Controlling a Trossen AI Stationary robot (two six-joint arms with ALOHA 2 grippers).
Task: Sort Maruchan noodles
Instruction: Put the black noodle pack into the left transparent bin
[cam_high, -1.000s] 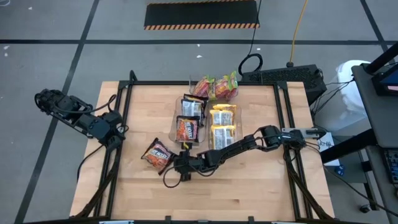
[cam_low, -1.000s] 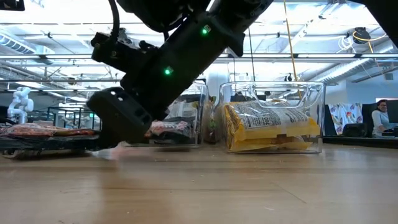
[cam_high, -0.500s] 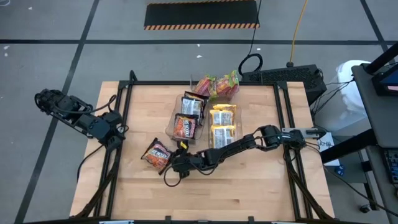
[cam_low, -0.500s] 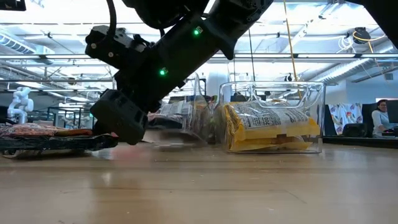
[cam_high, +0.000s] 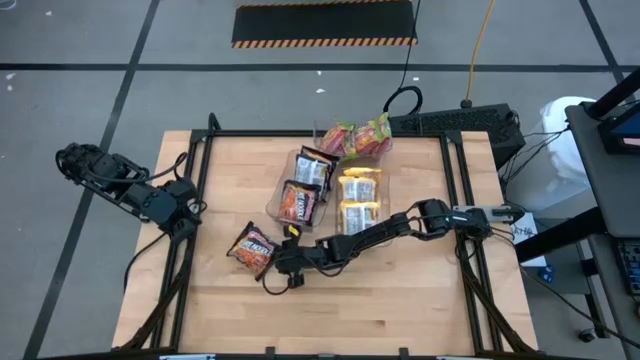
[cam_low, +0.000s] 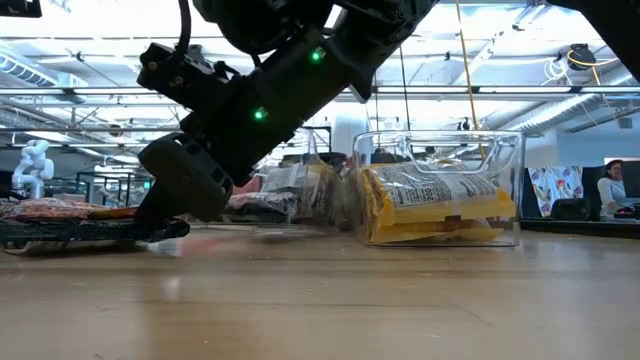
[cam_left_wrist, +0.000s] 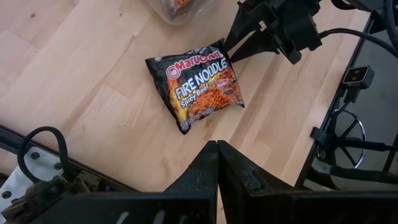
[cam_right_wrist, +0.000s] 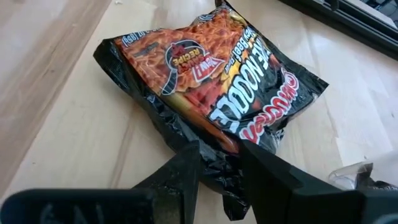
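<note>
The loose dark Fire Noodle packet (cam_high: 252, 246) lies flat on the wooden counter (cam_high: 400, 310) and serves as the landmark here. It rests face up, apart from the other packets, toward the left arm's side of the counter.

The right tool (cam_high: 283, 262) reaches across the counter and sits low at the packet's edge on the side nearest the bins. In the right wrist view its two fingers (cam_right_wrist: 186, 163) are spread, with the crinkled black end of the packet (cam_right_wrist: 211, 81) lying between them; the fingers touch or nearly touch the wrapper, but it cannot be told that they are pressing on it. In the low view the right arm's dark body hangs just above the counter beside the packet (cam_low: 60, 210).

The left tool (cam_left_wrist: 217, 163) hovers off the counter's edge on the opposite side of the packet (cam_left_wrist: 198, 84), well apart from it, its fingers pressed together and holding nothing.

Beyond the packet, past the right tool, stand clear bins. The nearest clear bin (cam_high: 290, 185) holds more dark brown packets (cam_high: 298, 203). Next to it, farther from the landmark, the bin with yellow packets (cam_high: 358, 200) stands upright. Farthest from the landmark, at the counter's back edge, pink-green packets (cam_high: 360, 138) lie together.

In the low view a person (cam_low: 610, 190) sits in the room far behind the counter.
</note>
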